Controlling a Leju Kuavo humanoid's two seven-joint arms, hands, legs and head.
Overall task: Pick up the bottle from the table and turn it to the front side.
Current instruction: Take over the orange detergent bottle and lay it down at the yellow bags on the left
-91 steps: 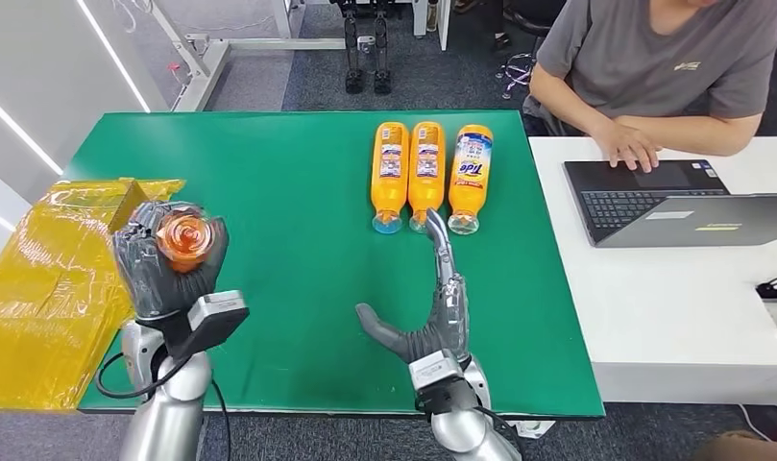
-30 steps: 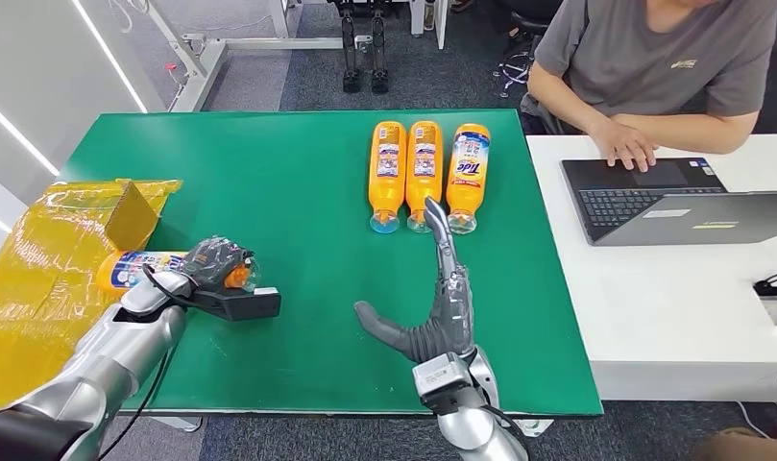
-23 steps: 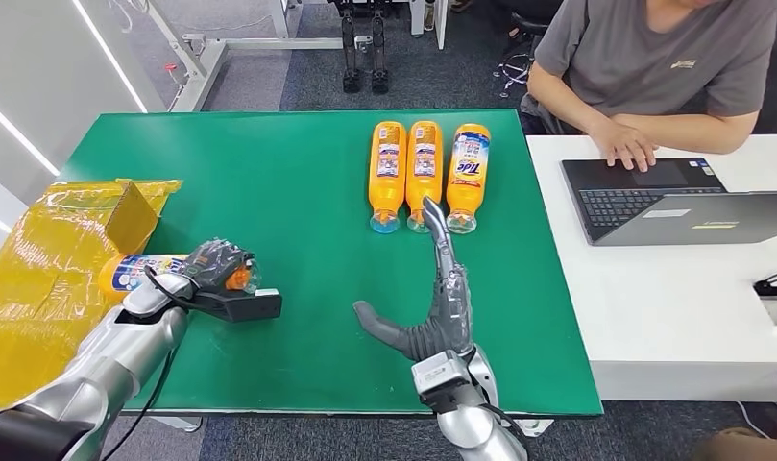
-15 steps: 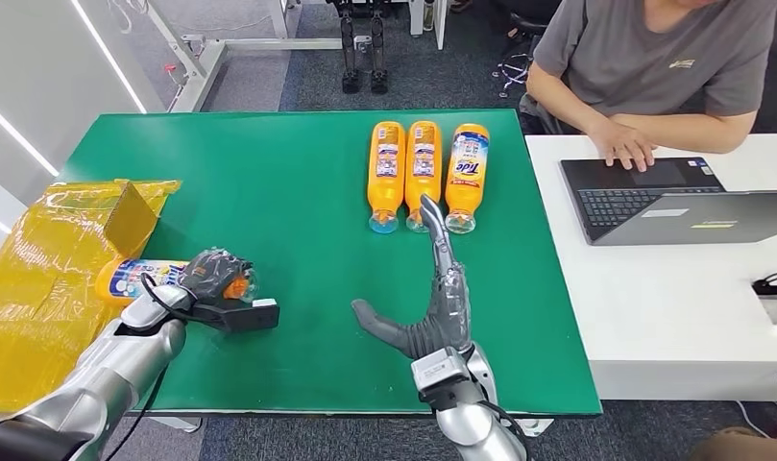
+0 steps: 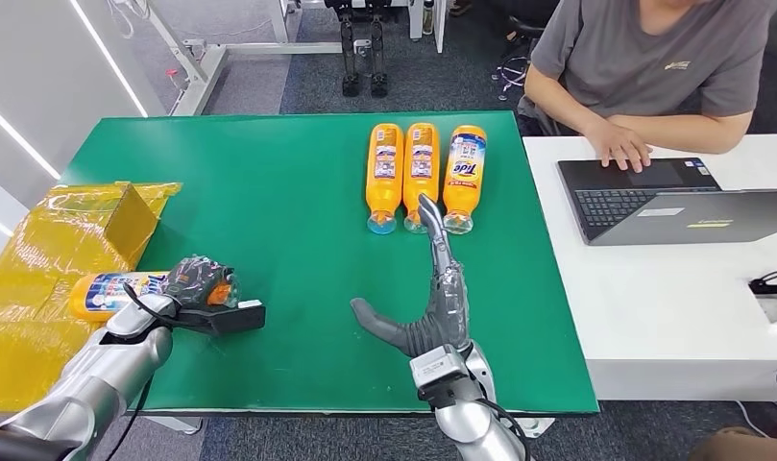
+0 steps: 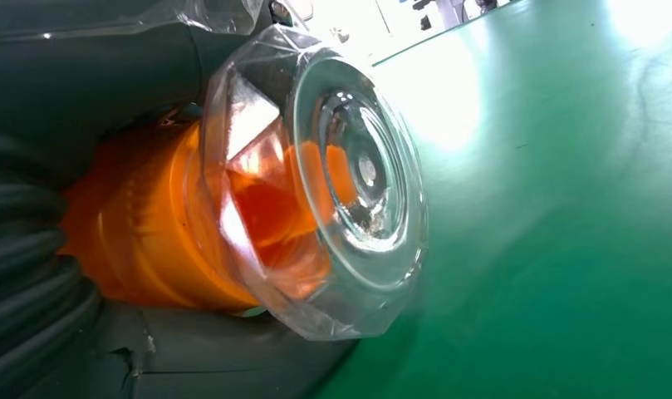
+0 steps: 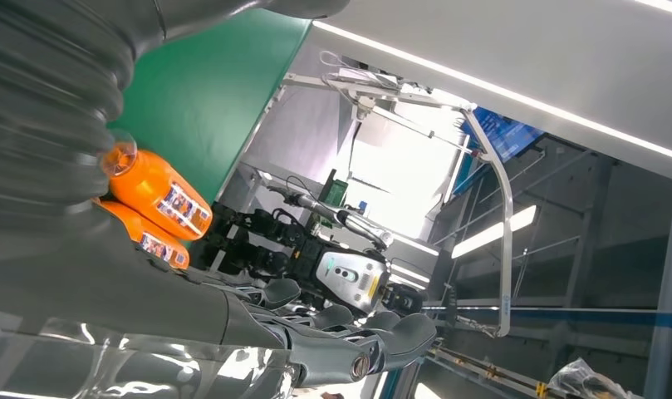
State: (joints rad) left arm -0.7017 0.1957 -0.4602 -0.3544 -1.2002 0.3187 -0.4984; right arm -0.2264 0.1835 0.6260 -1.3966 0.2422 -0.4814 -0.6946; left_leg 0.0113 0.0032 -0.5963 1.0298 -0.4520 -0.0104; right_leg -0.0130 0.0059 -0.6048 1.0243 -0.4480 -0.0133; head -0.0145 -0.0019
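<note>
We see a green table (image 5: 269, 173) on grey carpet, with a white desk (image 5: 672, 288) beside it where a person (image 5: 653, 58) sits at a laptop (image 5: 643, 192). Our left hand (image 5: 200, 281) grips an orange bottle (image 5: 110, 291) by its cap end at the table's left edge, over yellow wrapping (image 5: 38, 279). The left wrist view shows its clear cap (image 6: 349, 183). Our right hand (image 5: 432, 298) is held spread above the table, pointing at three bottles (image 5: 423, 173).
</note>
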